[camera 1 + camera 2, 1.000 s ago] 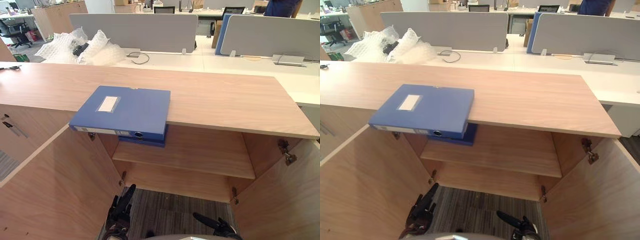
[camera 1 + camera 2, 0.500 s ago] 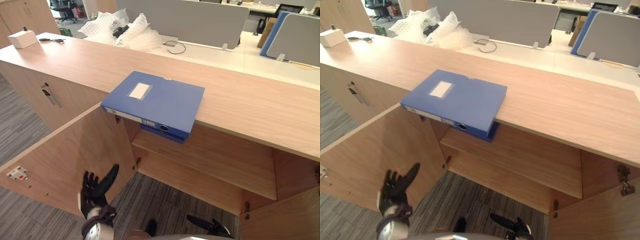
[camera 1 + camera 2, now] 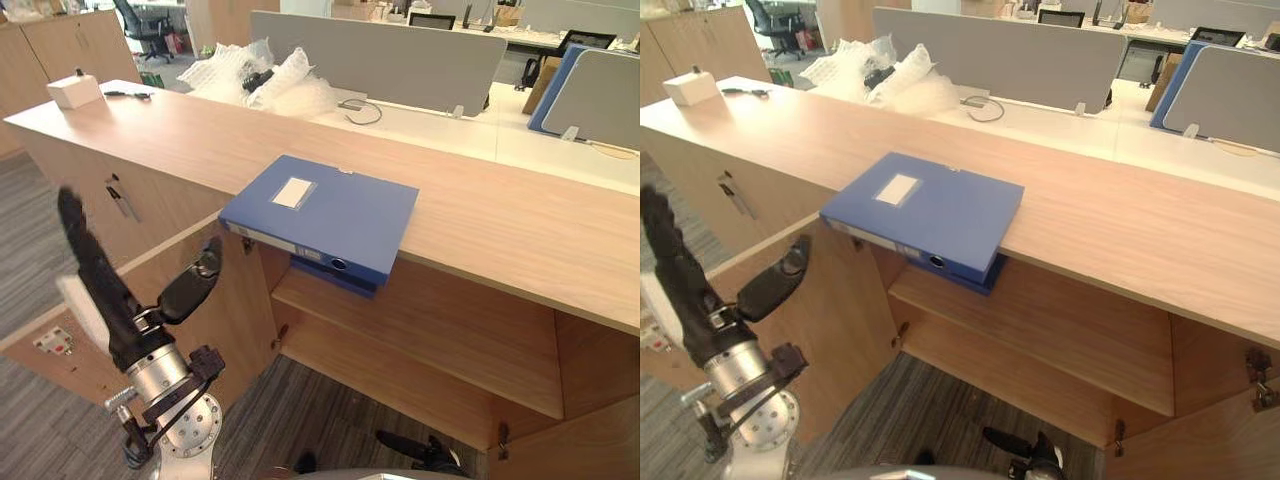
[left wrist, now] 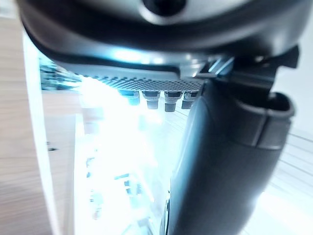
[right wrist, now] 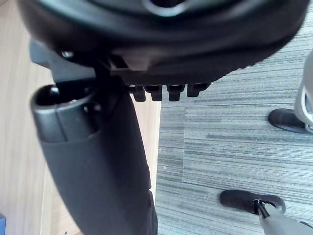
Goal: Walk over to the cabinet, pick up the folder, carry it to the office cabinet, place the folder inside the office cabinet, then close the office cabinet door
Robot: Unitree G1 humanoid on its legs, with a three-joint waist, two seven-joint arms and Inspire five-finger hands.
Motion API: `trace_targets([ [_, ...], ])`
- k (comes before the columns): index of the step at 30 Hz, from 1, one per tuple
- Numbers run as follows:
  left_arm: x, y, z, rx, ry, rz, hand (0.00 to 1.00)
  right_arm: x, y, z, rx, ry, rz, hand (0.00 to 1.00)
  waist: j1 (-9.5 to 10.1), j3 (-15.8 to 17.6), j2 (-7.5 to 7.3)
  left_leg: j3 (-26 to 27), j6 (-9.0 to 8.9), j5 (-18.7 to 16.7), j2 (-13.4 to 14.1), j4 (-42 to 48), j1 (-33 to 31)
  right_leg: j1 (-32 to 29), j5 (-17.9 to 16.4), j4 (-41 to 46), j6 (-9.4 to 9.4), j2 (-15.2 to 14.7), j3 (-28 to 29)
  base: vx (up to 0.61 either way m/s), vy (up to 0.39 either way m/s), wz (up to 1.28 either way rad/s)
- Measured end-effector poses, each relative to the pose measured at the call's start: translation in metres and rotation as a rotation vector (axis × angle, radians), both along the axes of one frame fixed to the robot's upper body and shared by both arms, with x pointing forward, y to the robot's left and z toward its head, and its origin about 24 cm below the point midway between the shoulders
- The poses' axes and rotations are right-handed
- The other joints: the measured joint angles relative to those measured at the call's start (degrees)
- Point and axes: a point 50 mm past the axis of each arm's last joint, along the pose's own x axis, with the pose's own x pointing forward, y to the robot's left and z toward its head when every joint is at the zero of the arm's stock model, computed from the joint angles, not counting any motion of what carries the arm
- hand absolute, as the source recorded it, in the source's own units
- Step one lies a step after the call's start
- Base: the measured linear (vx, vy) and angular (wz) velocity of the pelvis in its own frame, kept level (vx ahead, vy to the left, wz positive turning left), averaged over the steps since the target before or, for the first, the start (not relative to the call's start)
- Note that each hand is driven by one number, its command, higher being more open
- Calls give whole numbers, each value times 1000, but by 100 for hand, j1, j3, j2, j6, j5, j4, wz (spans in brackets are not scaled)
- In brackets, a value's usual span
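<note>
A blue folder (image 3: 320, 212) with a white label lies flat on the wooden cabinet top (image 3: 500, 225), its front edge hanging over the open cabinet. A darker blue piece (image 3: 322, 275) shows right under it. My left hand (image 3: 125, 315) is raised to the left of the folder, in front of the open left door (image 3: 240, 320). It is open, with fingers straight up and the thumb (image 3: 190, 285) pointing toward the folder, and clear of it. My right hand (image 3: 420, 450) hangs low over the carpet, open and empty, its thumb (image 5: 98, 161) straight.
Both cabinet doors stand open, with a bare shelf (image 3: 430, 330) inside and the right door (image 3: 600, 445) at the lower right. A white box (image 3: 72, 90) sits far left on the top. Bubble wrap (image 3: 265, 80) and grey dividers (image 3: 380, 55) stand on the desks behind.
My left hand has risen from near the floor to the height of the door's upper edge, fingers now pointing up. The camera has shifted. The folder and my right hand stay put.
</note>
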Motion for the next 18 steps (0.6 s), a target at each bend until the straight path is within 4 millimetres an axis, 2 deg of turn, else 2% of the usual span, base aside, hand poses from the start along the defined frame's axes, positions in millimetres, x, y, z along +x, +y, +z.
trace_targets([
  [3, -1, -3, 8, 134, -21, 32, 100, -6, 2, -3, 5, 31, 23, 100, -20, -87, 81, 93, -30, 48, 28, -24, 4, 18, -10, -180, -19, 45, 187, 64, -51, -19],
  [9, -2, -6, 8, 253, -6, 43, 100, -14, -11, -5, -22, 74, 51, 100, -16, -111, 40, 85, -65, 78, 107, -26, 20, 59, -20, -246, -39, 147, 316, 46, -66, -2],
  [14, 0, -14, 7, 385, 35, -54, 100, -17, -23, -5, -58, 85, 79, 100, -14, -131, 6, 154, -96, 110, 157, -108, 59, 22, -38, -243, -71, 162, 469, 13, -19, -9],
  [18, 1, -17, 4, 495, 61, -119, 100, -15, -21, -5, -57, 73, 111, 100, -68, -130, 7, 250, -114, 110, 171, -130, 84, -2, -66, -252, -118, 153, 586, -8, 2, -13],
])
